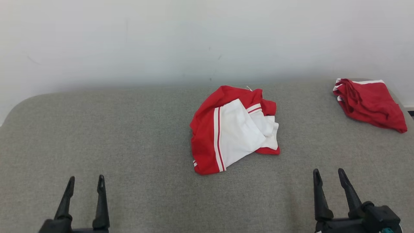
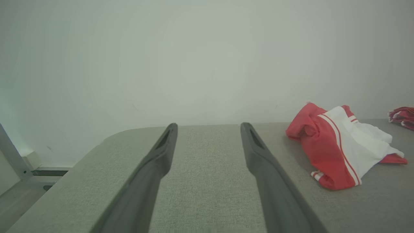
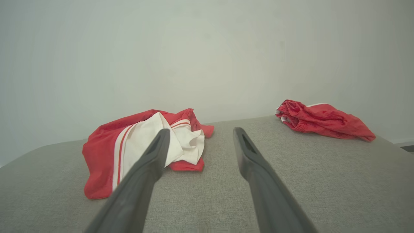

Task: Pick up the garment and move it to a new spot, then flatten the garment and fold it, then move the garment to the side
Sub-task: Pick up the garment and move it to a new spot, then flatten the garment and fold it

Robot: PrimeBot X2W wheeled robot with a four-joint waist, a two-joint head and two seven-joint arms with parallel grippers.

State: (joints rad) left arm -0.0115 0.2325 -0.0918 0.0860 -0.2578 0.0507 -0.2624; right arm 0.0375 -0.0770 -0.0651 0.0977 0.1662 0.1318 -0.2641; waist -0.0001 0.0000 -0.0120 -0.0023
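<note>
A crumpled red and white garment (image 1: 234,129) with red-and-white stripes lies in a heap on the middle of the grey padded table (image 1: 129,136). It appears at the right in the left wrist view (image 2: 339,149) and at the left in the right wrist view (image 3: 139,145). My left gripper (image 1: 85,183) stands open low at the near left, well apart from the heap. At the near right, my right gripper (image 1: 329,176) is open too, nothing between its fingers. Both sets of fingers point toward the back wall over bare fabric (image 2: 208,129) (image 3: 200,134).
A second red garment with white trim (image 1: 368,102) lies bunched at the table's far right corner, also seen in the right wrist view (image 3: 323,119). A pale wall stands right behind the table. The table's rounded left edge (image 2: 97,145) drops to the floor.
</note>
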